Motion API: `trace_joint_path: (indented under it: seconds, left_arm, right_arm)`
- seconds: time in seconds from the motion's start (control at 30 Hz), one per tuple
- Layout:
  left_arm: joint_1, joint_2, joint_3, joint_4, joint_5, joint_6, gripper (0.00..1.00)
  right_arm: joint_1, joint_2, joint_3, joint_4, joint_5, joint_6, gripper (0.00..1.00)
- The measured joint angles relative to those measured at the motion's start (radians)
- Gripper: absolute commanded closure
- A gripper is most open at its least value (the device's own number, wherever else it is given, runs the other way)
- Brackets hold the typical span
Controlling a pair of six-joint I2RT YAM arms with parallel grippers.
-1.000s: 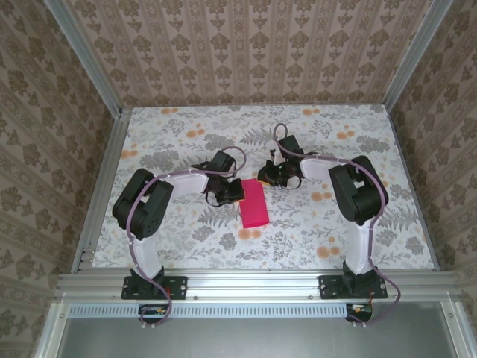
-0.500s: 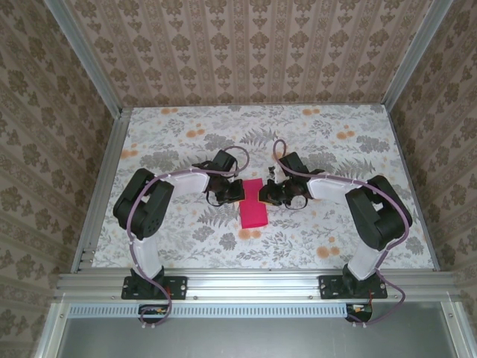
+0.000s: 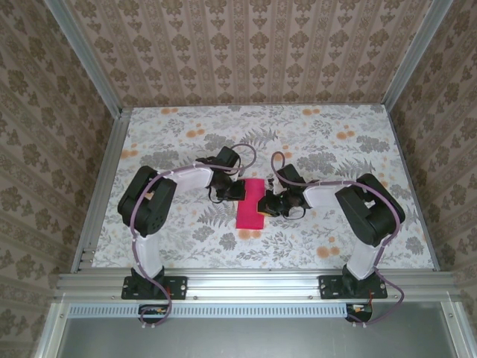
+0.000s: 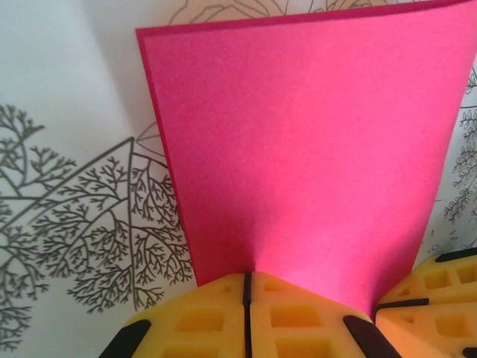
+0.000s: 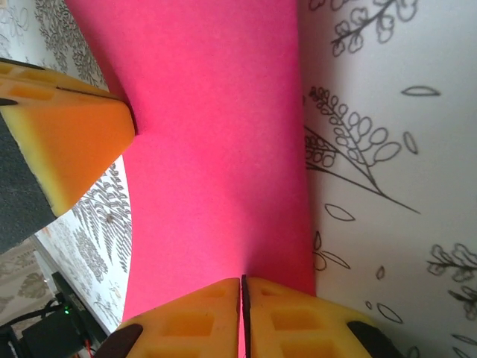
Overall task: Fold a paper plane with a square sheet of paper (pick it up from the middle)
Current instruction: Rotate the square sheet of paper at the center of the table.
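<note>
Right-side news first: over the last second my right gripper (image 3: 266, 203) had swung from beyond the far right corner of the sheet of paper (image 3: 250, 209) down onto its right edge, while my left gripper (image 3: 237, 192) had barely shifted at the upper left edge.

From above, the magenta sheet lay as a narrow upright rectangle on the floral table (image 3: 186, 134), mid-table between my two arms, with a gripper touching each long side. That overhead view was too small to show me how the jaws stood.

The wrist cameras settled it. On the left wrist, my left gripper (image 4: 247, 298) had its yellow pads pressed flat together, and the sheet (image 4: 298, 149) puckered right into the seam, pinched by its near edge. A thin darker rim ran along its left and top edges. More yellow pads (image 4: 428, 294) poked in at the lower right.

On the right wrist, my right gripper (image 5: 242, 302) was likewise squeezed closed, with the sheet (image 5: 216, 149) nipped in the seam and bowing a little. Across it, an orange-yellow finger (image 5: 67, 127) touched the opposite edge.
</note>
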Motion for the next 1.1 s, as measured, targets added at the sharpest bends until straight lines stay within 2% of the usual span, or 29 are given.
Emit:
trace_joint_path:
  seconds: [0.2,0.33,0.6,0.8,1.1]
  left_arm:
    - [0.002,-0.006,0.005,-0.005,-0.011,-0.015,0.79]
    - [0.002,-0.08,-0.022,0.014,-0.026,-0.068,0.77]
    - [-0.005,-0.296,-0.204,0.122,-0.034,-0.23,0.77]
    - [-0.059,-0.312,-0.278,0.158,-0.041,-0.322,0.82]
    - [-0.109,-0.292,-0.332,0.227,-0.045,-0.428,0.89]
  right_arm:
    - [0.007,-0.007,-0.064,0.151,-0.001,0.114,0.88]
    - [0.021,-0.015,-0.092,0.217,0.035,0.195,0.88]
    - [0.1,-0.012,-0.081,0.263,0.175,0.314,0.88]
    - [0.135,-0.007,-0.035,0.211,0.247,0.337,0.88]
    - [0.137,-0.007,-0.011,0.17,0.269,0.32,0.9]
